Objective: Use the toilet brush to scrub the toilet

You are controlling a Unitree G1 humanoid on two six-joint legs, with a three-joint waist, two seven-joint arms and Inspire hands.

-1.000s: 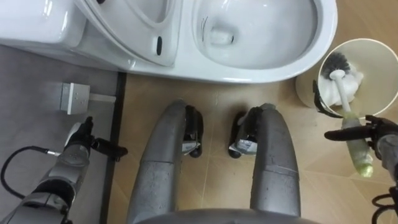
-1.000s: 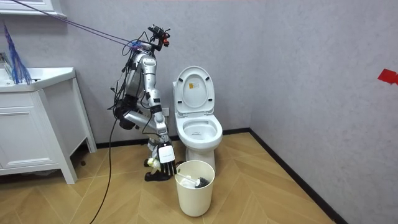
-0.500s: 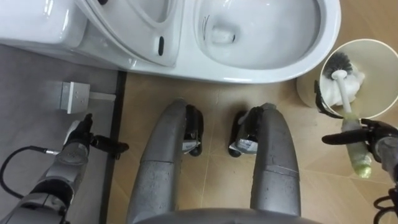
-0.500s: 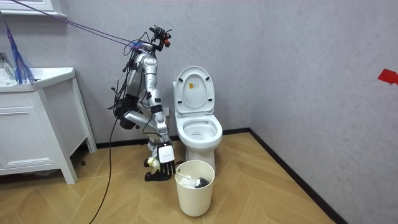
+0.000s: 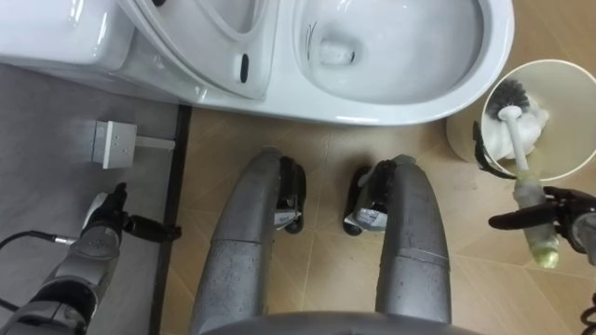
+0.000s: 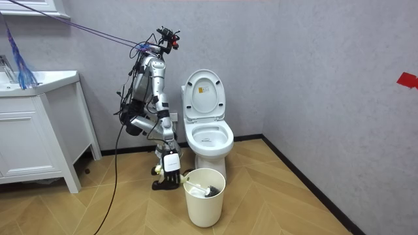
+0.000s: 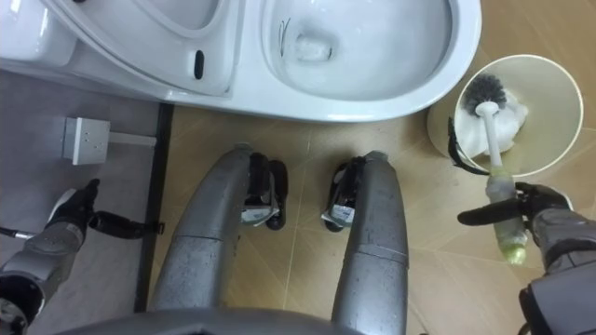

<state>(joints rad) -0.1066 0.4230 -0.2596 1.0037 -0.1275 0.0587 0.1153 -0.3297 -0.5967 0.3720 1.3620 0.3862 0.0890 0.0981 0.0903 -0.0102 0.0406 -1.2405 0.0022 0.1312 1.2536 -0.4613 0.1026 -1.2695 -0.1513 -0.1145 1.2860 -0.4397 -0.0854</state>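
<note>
**Toilet brush (image 7: 498,195) head in bin (image 7: 554,98), handle in right hand (image 7: 551,226)**

Right hand was curled round the handle at lower right. Bristles sat inside the cream bin, just beside the toilet (image 7: 452,65). Left hand (image 7: 67,221) hung lower left, fingers loose, below the wall box (image 7: 81,140).

the robot stands with both arms held low. the left hand (image 5: 104,216) is at its lower left, fingers relaxed and straight. the right hand (image 5: 570,221) has its fingers curled round the brush handle (image 5: 541,244).
</note>
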